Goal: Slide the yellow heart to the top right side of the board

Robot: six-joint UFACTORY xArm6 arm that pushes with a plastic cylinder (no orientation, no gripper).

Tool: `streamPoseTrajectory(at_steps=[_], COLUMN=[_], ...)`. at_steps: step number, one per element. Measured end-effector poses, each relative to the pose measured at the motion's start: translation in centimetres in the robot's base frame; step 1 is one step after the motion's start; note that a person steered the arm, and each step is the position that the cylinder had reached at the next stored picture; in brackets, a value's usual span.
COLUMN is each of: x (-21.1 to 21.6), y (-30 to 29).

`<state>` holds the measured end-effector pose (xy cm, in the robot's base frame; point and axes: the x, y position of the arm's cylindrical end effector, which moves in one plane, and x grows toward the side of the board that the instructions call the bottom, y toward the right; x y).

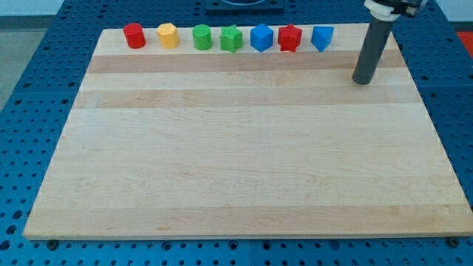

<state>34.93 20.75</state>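
A row of small blocks lines the board's top edge. The only yellow block [168, 35] is second from the view's left; it looks blunt and many-sided, and I cannot tell whether it is a heart. My tip [361, 81] rests on the board near the top right corner. It is far to the right of the yellow block and just right of and below the blue block [322, 38] that ends the row. It touches no block.
From the view's left the row holds a red cylinder [134, 35], the yellow block, a green cylinder [202, 37], a green star [231, 38], a blue cube [261, 38], a red star [290, 38] and the end blue block. The wooden board [244, 162] lies on a blue perforated table.
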Motion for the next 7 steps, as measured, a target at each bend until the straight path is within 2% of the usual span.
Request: streamPoseTrajectory(at_steps=[2, 5, 7], x=[-2.2, -2.4, -4.2], y=[0.3, 2.8, 2.8])
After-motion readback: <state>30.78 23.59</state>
